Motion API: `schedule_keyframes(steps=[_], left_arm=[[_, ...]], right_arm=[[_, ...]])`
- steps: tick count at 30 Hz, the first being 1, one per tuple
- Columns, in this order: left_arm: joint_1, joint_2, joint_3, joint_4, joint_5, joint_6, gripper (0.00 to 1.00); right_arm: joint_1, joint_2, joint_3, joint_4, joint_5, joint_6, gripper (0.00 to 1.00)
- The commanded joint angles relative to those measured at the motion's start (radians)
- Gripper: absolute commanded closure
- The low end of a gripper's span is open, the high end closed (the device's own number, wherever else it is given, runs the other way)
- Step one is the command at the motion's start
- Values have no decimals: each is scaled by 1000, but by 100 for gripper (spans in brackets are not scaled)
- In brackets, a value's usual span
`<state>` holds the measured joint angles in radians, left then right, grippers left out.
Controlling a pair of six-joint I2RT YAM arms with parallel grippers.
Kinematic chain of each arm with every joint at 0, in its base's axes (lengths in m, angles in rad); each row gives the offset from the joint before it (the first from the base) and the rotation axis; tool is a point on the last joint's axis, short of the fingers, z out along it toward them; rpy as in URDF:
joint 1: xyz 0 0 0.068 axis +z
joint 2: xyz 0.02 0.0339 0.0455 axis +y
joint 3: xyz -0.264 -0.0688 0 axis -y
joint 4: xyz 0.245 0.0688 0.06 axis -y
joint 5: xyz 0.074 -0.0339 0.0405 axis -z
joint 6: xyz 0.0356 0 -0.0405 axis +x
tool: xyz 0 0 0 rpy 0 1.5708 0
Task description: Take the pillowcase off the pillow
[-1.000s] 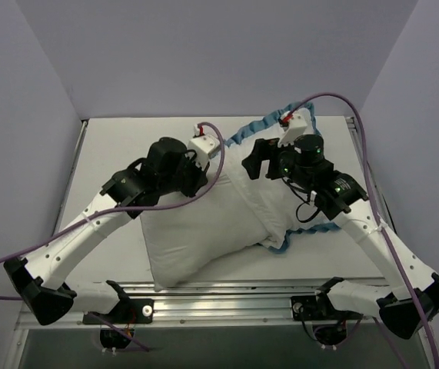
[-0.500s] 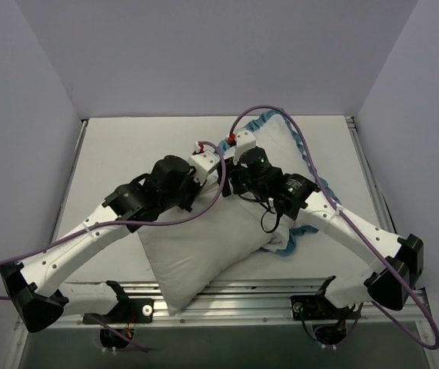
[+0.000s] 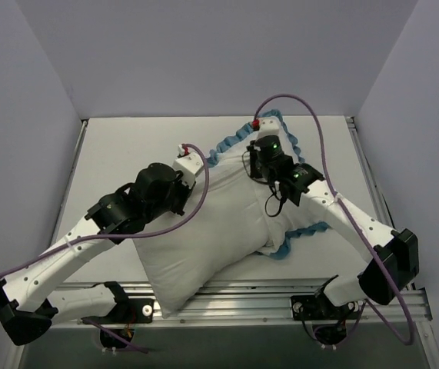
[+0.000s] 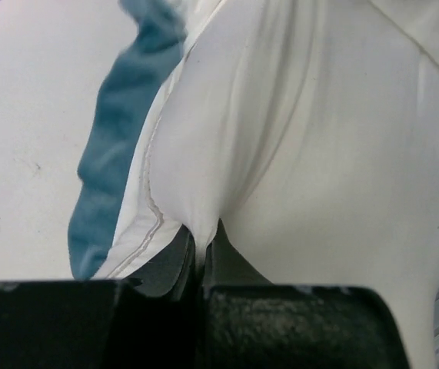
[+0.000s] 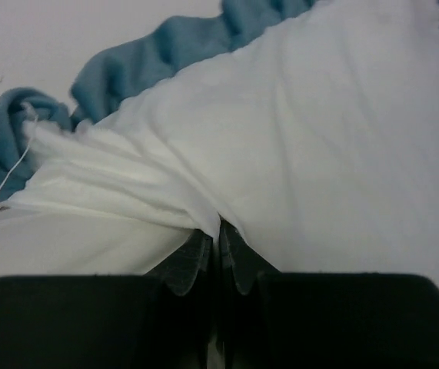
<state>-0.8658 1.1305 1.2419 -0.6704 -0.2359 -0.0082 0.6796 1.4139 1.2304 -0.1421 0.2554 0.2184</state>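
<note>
The plump white pillow [image 3: 204,246] lies slanted across the table's near half. The pillowcase [image 3: 225,143], white side up with teal ruffled edging, covers its far right end. My left gripper [image 3: 193,183] sits at the pillow's far left corner. In the left wrist view it [image 4: 202,238] is shut on a fold of the pillow [image 4: 319,154], with the teal ruffle [image 4: 119,131] just to the left. My right gripper [image 3: 256,171] is down on the pillowcase. In the right wrist view it [image 5: 217,227] is shut on a pinch of the white pillowcase [image 5: 319,138], below the ruffle [image 5: 165,46].
The white table [image 3: 127,146] is walled on the left, far and right sides. A metal rail [image 3: 227,296] runs along the near edge between the arm bases. Purple cables [image 3: 311,131] loop above both arms.
My right gripper went from open above the pillowcase to shut on its white fabric. The left arm has drawn back toward the near left, still shut on the pillow.
</note>
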Motion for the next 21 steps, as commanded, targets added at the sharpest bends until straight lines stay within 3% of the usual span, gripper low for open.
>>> schedule_keyframes(steps=[1, 7, 14, 18, 19, 21], left_arm=[[10, -135, 67, 5, -170, -33, 98], [13, -241, 105, -84, -227, -133, 98], [14, -362, 96, -256, -293, -289, 98], [14, -399, 70, -311, -318, -323, 98], [14, -397, 61, -304, -313, -320, 98], [14, -364, 28, -256, -292, -317, 98]], right_arm=[[-225, -53, 32, -71, 154, 21, 100], [-570, -86, 98, -106, 7, 117, 100], [-777, -58, 144, -145, -71, 190, 100], [-802, -50, 138, -105, -142, 200, 100], [-796, -58, 124, -73, -268, 200, 100], [-746, -61, 83, -15, -362, 199, 100]])
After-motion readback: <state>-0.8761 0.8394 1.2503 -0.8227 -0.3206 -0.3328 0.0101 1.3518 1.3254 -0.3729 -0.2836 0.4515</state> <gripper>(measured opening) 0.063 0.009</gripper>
